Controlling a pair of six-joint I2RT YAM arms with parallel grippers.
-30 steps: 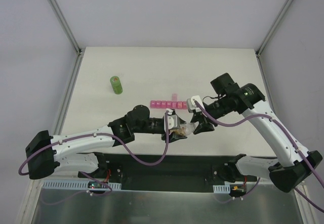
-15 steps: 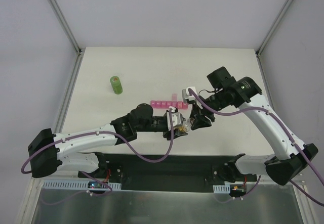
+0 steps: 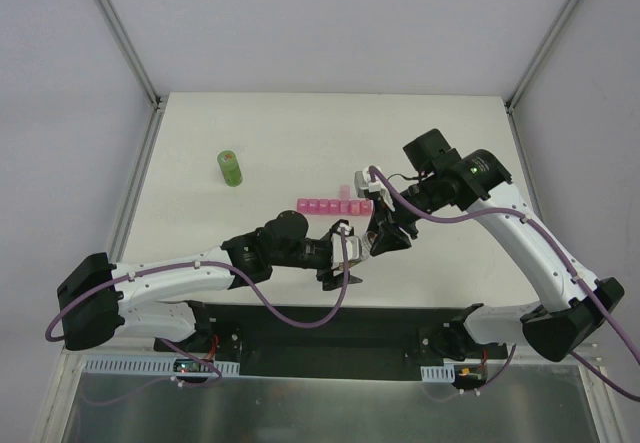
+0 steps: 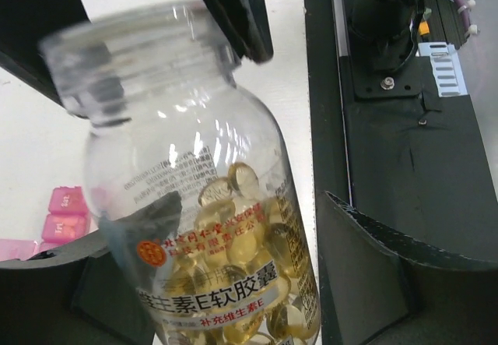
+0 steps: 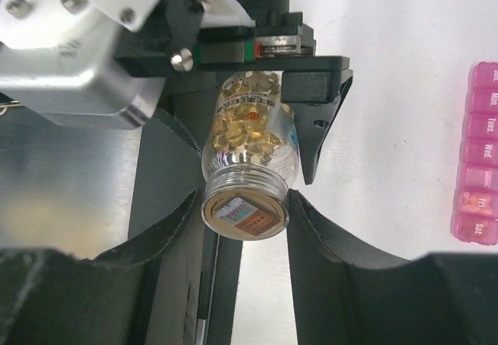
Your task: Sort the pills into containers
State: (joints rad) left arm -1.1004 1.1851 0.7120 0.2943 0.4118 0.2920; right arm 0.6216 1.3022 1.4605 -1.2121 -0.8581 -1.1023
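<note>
Table (image 3: 450, 133) | containers (image 3: 333, 206) mid-table, off every edge | bottle (image 4: 210, 228) in right end effector

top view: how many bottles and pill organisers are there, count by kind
green bottle: 1
clear pill bottle: 1
pink pill organiser: 1
total: 3

White-and-black arms (image 3: 170, 278), purple cables (image 3: 298, 322)
</note>
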